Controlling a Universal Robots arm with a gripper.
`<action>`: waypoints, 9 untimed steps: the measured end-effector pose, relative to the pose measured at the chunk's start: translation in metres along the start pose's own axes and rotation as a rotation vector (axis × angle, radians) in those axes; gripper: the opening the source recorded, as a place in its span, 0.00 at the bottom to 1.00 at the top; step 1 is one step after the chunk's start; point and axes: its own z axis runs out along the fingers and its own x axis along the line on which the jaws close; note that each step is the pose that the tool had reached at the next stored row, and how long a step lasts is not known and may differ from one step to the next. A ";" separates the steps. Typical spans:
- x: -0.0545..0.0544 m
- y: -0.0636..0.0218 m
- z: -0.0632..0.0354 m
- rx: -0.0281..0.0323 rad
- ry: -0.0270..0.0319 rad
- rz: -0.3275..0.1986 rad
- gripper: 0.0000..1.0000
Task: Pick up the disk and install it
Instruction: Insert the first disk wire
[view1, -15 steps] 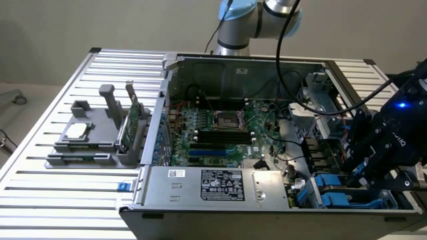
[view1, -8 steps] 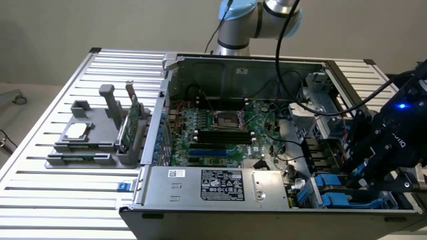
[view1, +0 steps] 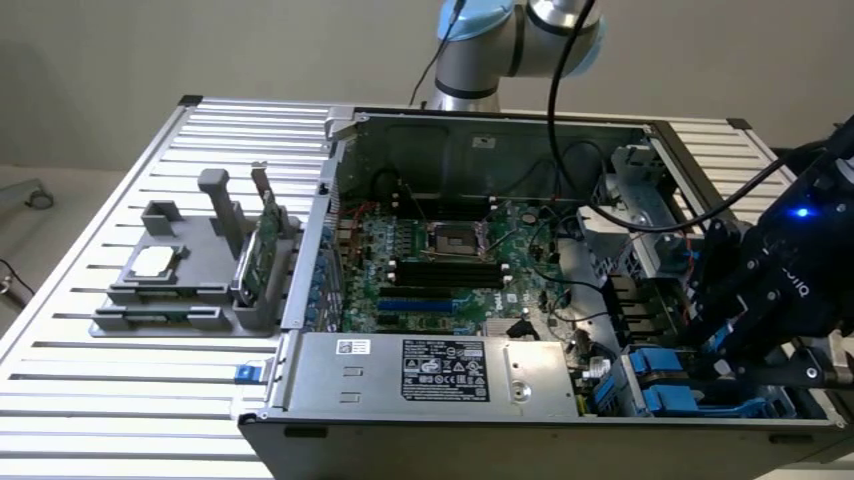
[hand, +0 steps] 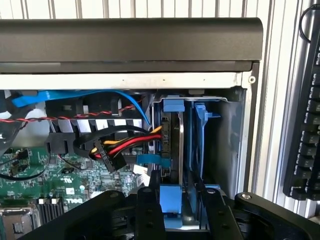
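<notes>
The disk (hand: 176, 145) stands on edge in the drive bay at the case's front corner, showing a thin silver-grey side and blue carrier rails. My gripper (hand: 180, 194) reaches down over it, one black finger (hand: 150, 205) against the blue rail and the other on the far side, not yet shut on the disk. In the exterior view my gripper (view1: 717, 355) hangs low over the bay at the exterior view's right, with the blue rails (view1: 663, 378) just beneath it. A second blue carrier (hand: 204, 125) sits in the neighbouring slot.
The open computer case (view1: 467, 115) lies on a slatted table (view1: 120, 400). Red, yellow and blue cables (hand: 125, 145) run right beside the bay. A grey power supply (view1: 427, 370) fills the front. A grey fixture (view1: 187, 270) holds a chip and a green card. A black keyboard (hand: 306, 140) lies outside the case.
</notes>
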 end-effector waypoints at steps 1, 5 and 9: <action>0.000 -0.0016 0.0001 0.0001 0.0002 0.000 0.36; -0.001 -0.0091 0.0004 0.0000 -0.0001 0.000 0.28; -0.001 -0.0139 -0.0007 0.0001 -0.0002 0.000 0.11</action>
